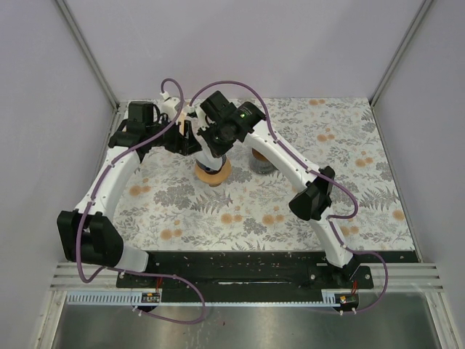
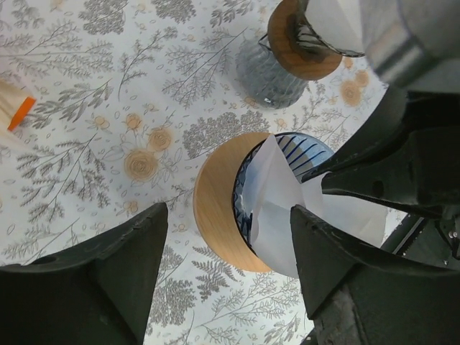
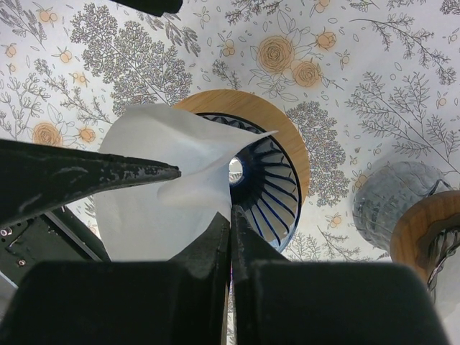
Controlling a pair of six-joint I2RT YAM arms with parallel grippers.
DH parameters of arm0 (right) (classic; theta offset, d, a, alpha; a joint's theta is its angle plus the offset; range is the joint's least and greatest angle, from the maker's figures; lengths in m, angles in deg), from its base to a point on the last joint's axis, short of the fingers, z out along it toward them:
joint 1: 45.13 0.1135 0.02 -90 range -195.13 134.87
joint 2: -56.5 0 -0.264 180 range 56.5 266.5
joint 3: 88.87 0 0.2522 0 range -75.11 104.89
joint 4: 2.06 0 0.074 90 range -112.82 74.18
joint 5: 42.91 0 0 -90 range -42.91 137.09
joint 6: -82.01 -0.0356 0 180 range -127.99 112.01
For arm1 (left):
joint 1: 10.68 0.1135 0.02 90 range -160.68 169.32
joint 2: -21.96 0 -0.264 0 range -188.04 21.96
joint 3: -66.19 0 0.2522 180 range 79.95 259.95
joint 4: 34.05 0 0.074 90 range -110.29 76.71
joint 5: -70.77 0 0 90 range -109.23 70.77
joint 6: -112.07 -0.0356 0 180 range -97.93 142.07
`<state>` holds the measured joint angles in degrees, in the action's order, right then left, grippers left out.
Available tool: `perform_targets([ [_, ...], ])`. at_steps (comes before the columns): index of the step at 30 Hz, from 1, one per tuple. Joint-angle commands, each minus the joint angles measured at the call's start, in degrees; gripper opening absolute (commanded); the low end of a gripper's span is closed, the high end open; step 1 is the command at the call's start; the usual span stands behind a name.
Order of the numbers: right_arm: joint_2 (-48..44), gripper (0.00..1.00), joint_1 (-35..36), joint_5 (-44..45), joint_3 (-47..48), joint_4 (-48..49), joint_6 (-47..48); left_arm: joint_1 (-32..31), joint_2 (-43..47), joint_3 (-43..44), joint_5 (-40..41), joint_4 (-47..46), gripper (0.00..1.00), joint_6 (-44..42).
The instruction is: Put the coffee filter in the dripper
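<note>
The dripper is a blue-ribbed glass cone in a wooden ring, and it stands on the flowered table. The white paper coffee filter hangs partly over the dripper's rim, its tip reaching toward the centre hole. My right gripper is shut on the filter's near edge, right above the cone. In the left wrist view the coffee filter shows against the cone. My left gripper is open beside the dripper. One of its fingers lies against the paper. In the top view both grippers crowd over the dripper.
A grey glass vessel stands to the right of the dripper, with a second wooden ring and wire holder of white filters on top of it. An orange-tipped object lies to the left. White walls enclose the table.
</note>
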<state>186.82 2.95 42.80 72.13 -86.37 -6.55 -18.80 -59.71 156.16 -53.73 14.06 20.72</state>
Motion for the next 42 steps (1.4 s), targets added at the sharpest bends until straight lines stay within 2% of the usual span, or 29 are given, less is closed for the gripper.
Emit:
perform_targets([
  [1,-2.5,0.03,-0.6,-1.5,-0.3,1.4,-0.7,2.9,2.2,-3.8,-11.7,-12.2,0.73,-2.7],
  [3,-2.8,0.04,-0.6,-1.8,-0.5,1.4,-0.8,5.3,2.5,-6.8,-15.5,-18.5,0.74,-0.2],
  [5,-2.7,0.04,-0.7,-1.9,-0.5,1.4,-0.9,6.7,2.8,-8.2,-18.1,-21.0,0.75,0.2],
  [11,-3.0,0.09,-0.9,-2.0,-0.2,1.6,-1.1,6.6,4.4,-10.1,-17.6,-20.0,0.77,-3.0],
  [16,-3.2,0.15,-0.9,-1.9,-0.2,2.2,-1.1,6.4,4.8,-11.3,-19.1,-19.3,0.82,-4.4],
  [19,-3.5,0.31,-0.9,-1.2,-0.3,2.1,-2.6,5.6,5.0,-11.6,-17.8,-19.1,0.83,-4.6],
  [25,-6.0,0.43,-1.0,0.3,-1.7,3.2,-2.7,5.5,4.8,-10.4,-15.9,-17.2,0.77,-5.7],
  [35,-11.0,0.59,-1.1,3.9,-10.3,8.8,-2.5,2.4,5.6,-9.6,-9.8,-15.9,0.79,-11.8],
  [42,-10.6,0.59,-1.5,3.9,-11.3,9.2,-2.7,2.3,4.1,-7.0,-8.7,-15.3,0.79,-11.0],
])
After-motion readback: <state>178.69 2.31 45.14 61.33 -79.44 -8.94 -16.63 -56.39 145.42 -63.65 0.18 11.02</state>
